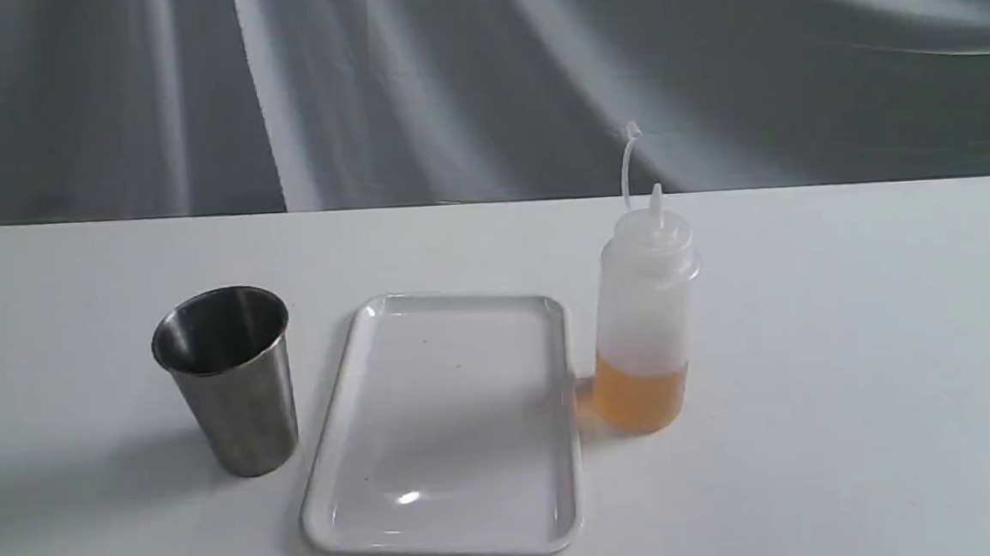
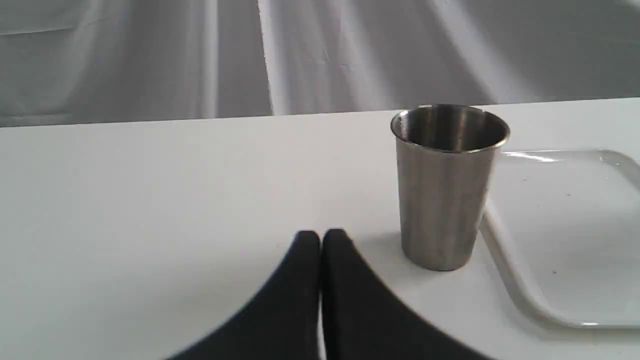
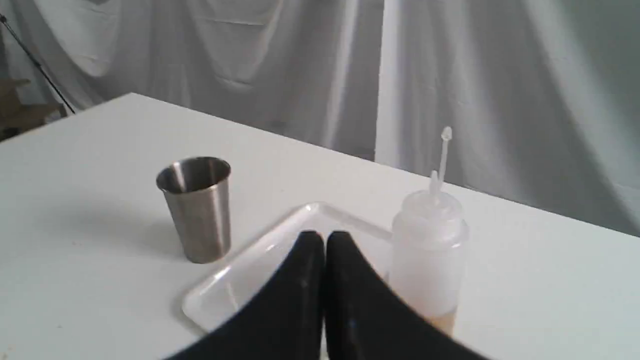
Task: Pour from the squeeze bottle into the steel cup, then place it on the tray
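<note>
I'm seeing left pincer (image 2: 320, 235) and right pincer (image 3: 324, 236) both pressed together, and I'm judging the squeeze bottle (image 1: 645, 320) light and soft-walled, so planning a gentle mid-body grip.

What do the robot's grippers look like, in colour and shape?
Both the left gripper and the right gripper have matte black jaws, broad at the base and curving to narrow rounded tips. No cables or markings show; the arms are out of view.
</note>
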Motion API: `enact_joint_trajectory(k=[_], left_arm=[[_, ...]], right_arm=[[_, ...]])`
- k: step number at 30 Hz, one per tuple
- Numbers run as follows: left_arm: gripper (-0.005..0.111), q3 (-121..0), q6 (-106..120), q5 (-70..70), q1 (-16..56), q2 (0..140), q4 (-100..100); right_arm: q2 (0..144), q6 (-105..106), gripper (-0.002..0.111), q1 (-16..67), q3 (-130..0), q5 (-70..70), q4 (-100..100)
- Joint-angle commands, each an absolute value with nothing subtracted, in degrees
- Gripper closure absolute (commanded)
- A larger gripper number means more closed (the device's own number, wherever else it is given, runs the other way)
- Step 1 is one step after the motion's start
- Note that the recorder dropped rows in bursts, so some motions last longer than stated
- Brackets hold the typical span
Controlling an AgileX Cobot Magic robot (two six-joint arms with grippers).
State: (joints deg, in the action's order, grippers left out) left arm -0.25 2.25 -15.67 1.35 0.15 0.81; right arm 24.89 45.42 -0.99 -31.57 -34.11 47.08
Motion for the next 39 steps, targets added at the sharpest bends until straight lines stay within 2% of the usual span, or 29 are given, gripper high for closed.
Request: enact_joint_trajectory(k=[1, 7, 13, 25, 28, 34, 39], left_arm=[[0.107, 0.0, 2.0, -15.2, 1.3, 0.0, 0.9], [0.107, 0.0, 2.1, -15.2, 1.3, 0.0, 0.9], [0.107, 0.0, 2.1, -15.2, 1.3, 0.0, 0.9], [0.107, 0.0, 2.0, -15.2, 1.3, 0.0, 0.9], [0.107, 0.0, 2.1, -15.2, 1.3, 0.0, 0.9], [0.107, 0.0, 2.1, -15.2, 1.3, 0.0, 0.9], [0.107, 0.0, 2.1, -15.2, 1.3, 0.0, 0.9]], right_arm=[[25.1, 39.6, 0.108, 0.4, -31.2, -33.2, 37.1], [25.1, 30.9, 0.108, 2.8, -31.2, -33.5, 28.2], [26.1, 28.4, 0.108, 2.8, -31.2, -28.2, 28.2], [40.4, 28.3, 0.108, 3.0, -31.1, -19.8, 26.5], [41.1, 28.3, 0.108, 5.0, -29.0, -12.8, 22.5], [42.3, 28.3, 0.108, 15.4, -19.0, 12.6, 18.3], [50.8, 28.3, 0.108, 22.3, -16.8, 20.7, 18.3]])
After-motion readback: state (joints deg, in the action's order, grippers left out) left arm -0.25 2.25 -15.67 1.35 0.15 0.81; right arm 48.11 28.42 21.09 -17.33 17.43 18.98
